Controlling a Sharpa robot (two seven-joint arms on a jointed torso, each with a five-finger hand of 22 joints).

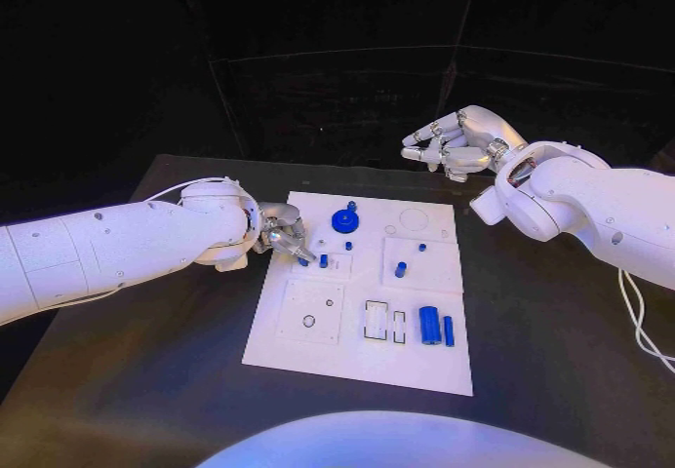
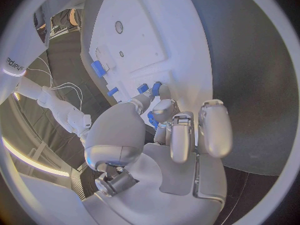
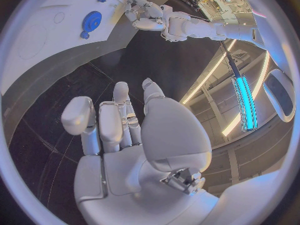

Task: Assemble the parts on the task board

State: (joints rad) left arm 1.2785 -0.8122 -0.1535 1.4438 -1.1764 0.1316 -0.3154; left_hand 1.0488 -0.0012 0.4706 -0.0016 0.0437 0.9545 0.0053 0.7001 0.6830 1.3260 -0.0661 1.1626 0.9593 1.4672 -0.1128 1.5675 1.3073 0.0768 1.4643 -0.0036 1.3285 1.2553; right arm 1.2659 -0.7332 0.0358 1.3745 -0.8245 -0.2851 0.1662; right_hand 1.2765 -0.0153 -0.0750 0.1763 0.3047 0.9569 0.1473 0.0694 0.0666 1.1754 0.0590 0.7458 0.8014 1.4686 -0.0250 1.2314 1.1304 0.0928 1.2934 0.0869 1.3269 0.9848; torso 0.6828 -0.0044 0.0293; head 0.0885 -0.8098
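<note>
task board [image 1: 289,336]: left hand [image 1: 282,237] at its edge, pinching small blue peg [image 2: 152,120]
right hand [image 1: 453,142]: beyond board, fingers curled, empty
risk: peg may slip, thin pinch

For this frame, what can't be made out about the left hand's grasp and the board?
- Left hand: in the head view its fingers cover the part they touch; a firm hold cannot be confirmed.
- Small blue piece: in the left wrist view, mostly hidden behind those fingers.
- Task board: in the right wrist view, cut off by the circle's rim.

Left hand [image 1: 282,237] crowding the task board's [image 1: 282,353] left edge beside small blue parts [image 1: 322,260], blue gear [image 1: 344,220] lying near the board's far edge, near table [image 1: 127,390] lying open, right hand [image 1: 453,142] hanging beyond the far edge
</note>
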